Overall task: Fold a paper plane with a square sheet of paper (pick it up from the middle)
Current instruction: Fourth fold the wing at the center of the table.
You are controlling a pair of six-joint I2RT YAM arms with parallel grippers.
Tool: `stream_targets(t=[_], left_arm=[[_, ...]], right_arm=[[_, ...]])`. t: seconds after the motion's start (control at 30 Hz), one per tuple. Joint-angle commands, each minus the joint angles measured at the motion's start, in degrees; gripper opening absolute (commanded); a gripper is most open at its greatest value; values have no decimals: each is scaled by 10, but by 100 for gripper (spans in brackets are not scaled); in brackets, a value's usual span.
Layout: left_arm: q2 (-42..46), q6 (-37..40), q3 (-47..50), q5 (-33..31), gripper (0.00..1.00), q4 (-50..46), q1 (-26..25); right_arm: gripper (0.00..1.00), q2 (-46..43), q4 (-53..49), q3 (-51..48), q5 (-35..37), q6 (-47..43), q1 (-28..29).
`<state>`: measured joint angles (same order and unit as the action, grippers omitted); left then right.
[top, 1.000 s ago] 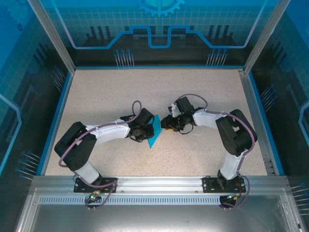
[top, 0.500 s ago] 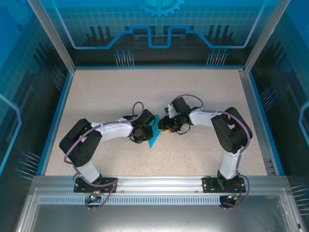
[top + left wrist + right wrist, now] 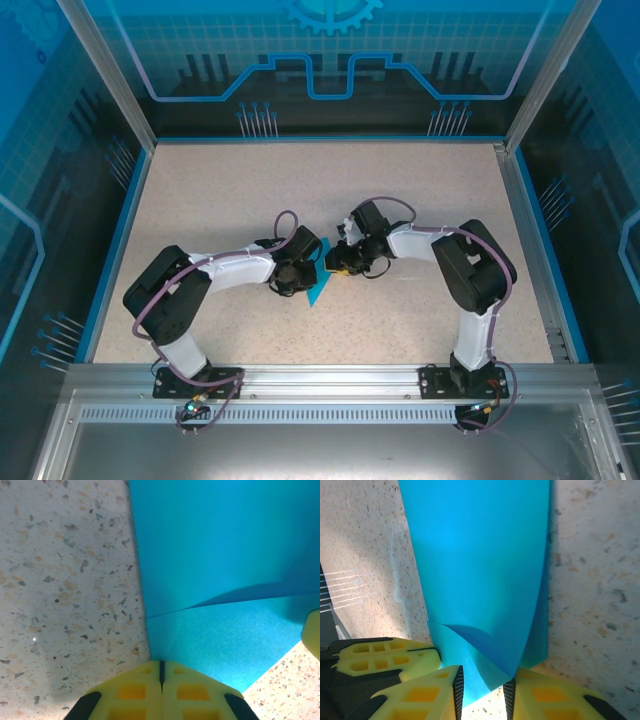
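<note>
— Where is the folded teal-blue paper sheet (image 3: pixel 318 290)?
— Mid-table, on the speckled beige tabletop (image 3: pixel 420 190), between the arms.
— And the left gripper (image 3: pixel 161 667)?
— Jaws pressed together at the sheet's edge.
— The right gripper (image 3: pixel 481 682)?
— Jaws slightly apart, straddling a raised fold.

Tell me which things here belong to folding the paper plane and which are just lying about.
Part of the job:
- teal sheet of paper, partly folded
- left gripper, shut at the paper's edge
- right gripper, jaws apart with paper between them

Just there, not part of it:
- speckled table
- blue enclosure walls
</note>
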<state>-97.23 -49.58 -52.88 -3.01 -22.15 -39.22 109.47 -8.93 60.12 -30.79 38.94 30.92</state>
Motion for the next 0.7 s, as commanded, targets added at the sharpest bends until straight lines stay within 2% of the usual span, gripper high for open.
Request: stream_targets(t=[0.0,0.13,0.23,0.37,0.6,0.67], left_arm=[[1,0,-12,-6,6,-26,3],[23,9,-14,-6,8,-36,7],[49,16,-17,-9,13,-48,11],[99,35,-22,-14,25,-65,19],[189,92,-41,-31,55,-76,33],[204,115,-51,-31,60,-71,34]], right_arm=[[23,16,3,16,-31,2,10],[8,12,11,10,-22,9,11],[4,-13,13,1,6,17,11],[1,-74,-3,-12,68,21,11],[0,-207,-65,-17,178,31,11],[0,-233,-79,-12,197,44,12]])
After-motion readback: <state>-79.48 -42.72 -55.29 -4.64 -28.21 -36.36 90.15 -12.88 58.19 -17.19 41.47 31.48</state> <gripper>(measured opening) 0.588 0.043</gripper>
